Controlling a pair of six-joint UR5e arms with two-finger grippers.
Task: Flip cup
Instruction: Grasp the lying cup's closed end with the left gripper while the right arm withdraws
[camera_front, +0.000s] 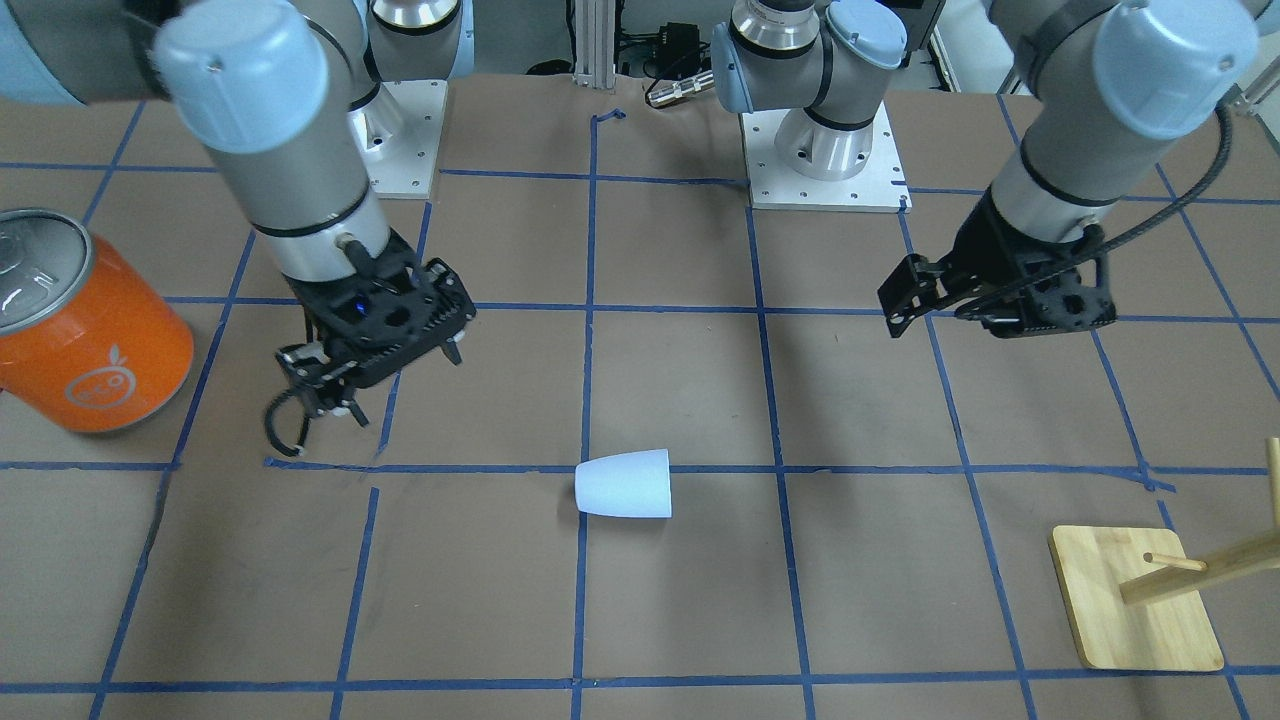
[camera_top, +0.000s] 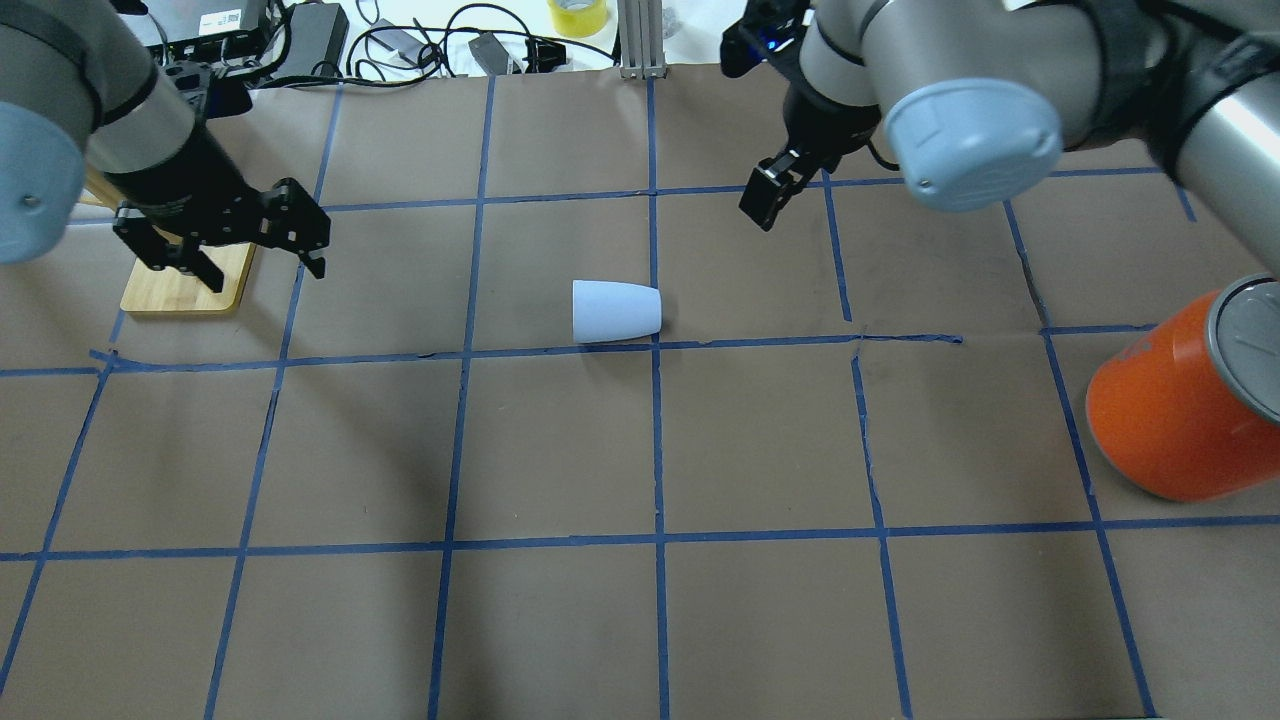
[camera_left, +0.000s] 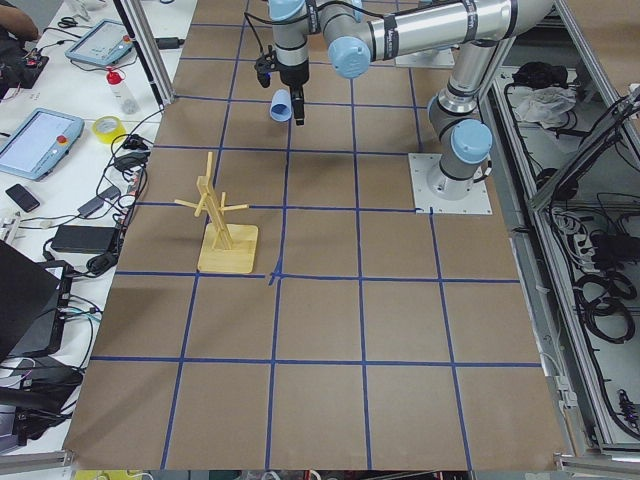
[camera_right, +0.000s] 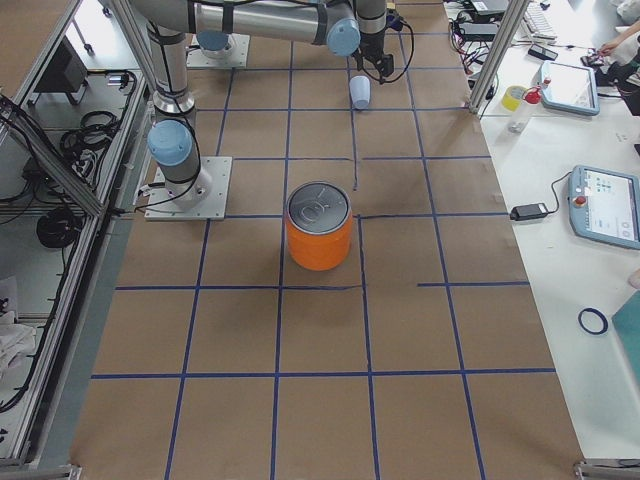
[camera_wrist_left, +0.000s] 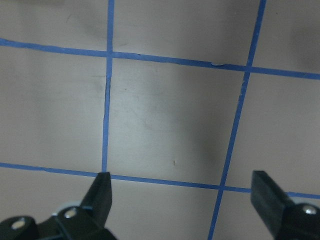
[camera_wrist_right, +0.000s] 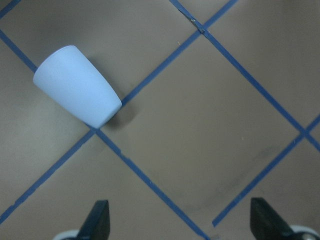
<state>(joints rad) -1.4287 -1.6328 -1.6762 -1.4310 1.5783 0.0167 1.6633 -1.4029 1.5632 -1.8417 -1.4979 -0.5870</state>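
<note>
Hanging with its fingers spread wide, the right gripper (camera_wrist_right: 177, 225) holds nothing. It is above the table (camera_front: 680, 620), roughly between the orange can (camera_front: 95, 340) and the cup (camera_front: 625, 484), and apart from both. The left gripper (camera_wrist_left: 182, 190) is just as wide and just as empty. It is out beyond the cup on the side away from the can, near the wooden rack (camera_front: 1130, 600).

The cup lies on its side, well apart from the can, beside a blue tape line (camera_top: 800, 342). Its narrow end points toward the can and its wide end away from it. Nothing touches it.

The likeliest trouble, as I judge it, is the cup itself. It is round, smooth and probably light, so a finger that lands first on one wall could nudge it into a roll. Because of the taper it would curve rather than run straight, and could slip out of the closing fingers.

A pinch across the sloping wall could also squeeze it out toward the narrow end. A grip taken too near one end may leave it tilted, and it could topple again once let go.

Coming down too low risks the fingertips scraping the paper surface. The right arm also works on the can's side of the cup, so a wide turn of the wrist during the flip might bring the arm close to the can.
</note>
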